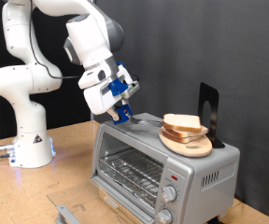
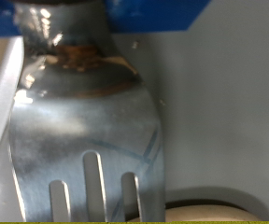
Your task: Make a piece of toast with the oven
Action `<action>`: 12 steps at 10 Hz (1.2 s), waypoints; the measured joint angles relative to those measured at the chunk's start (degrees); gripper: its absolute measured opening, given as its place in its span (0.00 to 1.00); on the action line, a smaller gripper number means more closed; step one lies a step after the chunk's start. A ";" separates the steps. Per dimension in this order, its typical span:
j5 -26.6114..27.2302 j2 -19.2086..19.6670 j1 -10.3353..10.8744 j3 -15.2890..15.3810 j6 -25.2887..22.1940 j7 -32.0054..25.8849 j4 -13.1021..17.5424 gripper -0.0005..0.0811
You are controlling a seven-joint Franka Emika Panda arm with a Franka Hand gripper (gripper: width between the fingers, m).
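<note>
The pieces of toast [image 1: 182, 122] lie on a plate [image 1: 186, 145] atop the oven [image 1: 162, 166].

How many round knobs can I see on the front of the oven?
2. Both sit on the oven's front panel at the exterior view's right of the door opening: one knob above, the other knob just below. Lower ones may be cut off.

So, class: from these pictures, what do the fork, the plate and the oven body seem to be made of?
Fork: polished metal, probably steel; it mirrors its surroundings, with a brownish stain near the neck.
Plate: likely wood; matte tan, layered edge.
Oven body: brushed silver-grey metal, or possibly painted plastic; dull sheen.
</note>
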 joint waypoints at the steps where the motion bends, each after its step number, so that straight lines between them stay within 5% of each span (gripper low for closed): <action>1: 0.64 0.18 0.09 0.33 0.36 0.00 -0.04 0.46; 12: 2.69 -3.00 0.04 -3.15 -2.57 -4.39 -0.14 0.46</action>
